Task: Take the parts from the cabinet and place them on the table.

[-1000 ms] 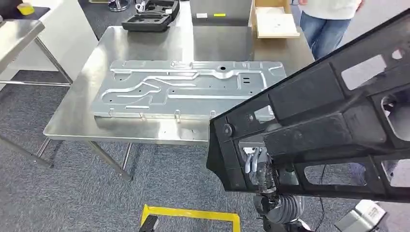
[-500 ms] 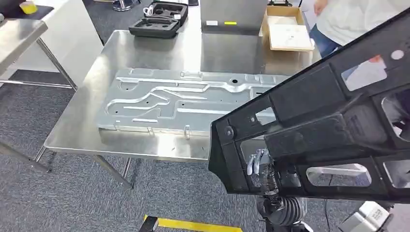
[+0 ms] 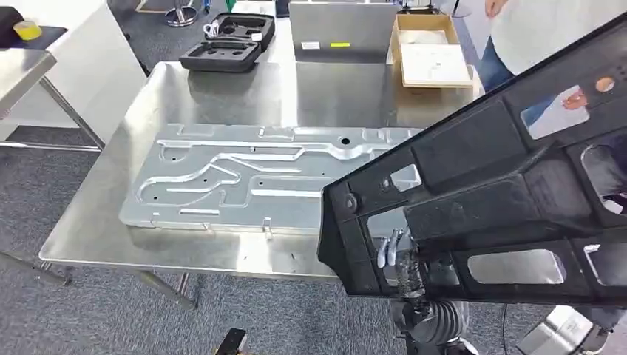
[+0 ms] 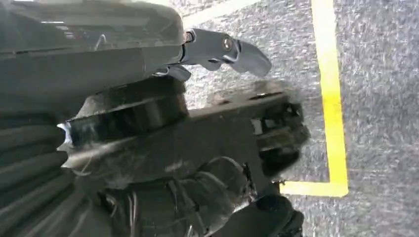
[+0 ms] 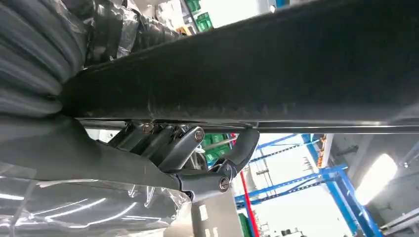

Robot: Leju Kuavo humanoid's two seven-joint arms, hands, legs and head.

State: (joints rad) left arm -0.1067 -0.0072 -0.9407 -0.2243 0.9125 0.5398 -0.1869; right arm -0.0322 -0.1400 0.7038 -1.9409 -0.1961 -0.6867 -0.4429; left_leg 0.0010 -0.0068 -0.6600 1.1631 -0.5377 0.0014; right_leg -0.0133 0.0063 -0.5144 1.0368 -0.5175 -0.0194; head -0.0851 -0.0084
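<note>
Carrying a large black plastic frame part with cut-out windows, the robot faces a stainless steel table where a flat pressed silver metal panel lies. The frame hangs above the table's near right corner, not touching it. From the head view, the right hand shows through a window, fingers hooked on the frame's lower edge. The left wrist view adds grey carpet with a yellow floor line. The right wrist view shows the right hand with fingers curled under the frame's bar. Farther back, an open black foam-lined case and an open cardboard box holding a pale sheet rest on the table.
</note>
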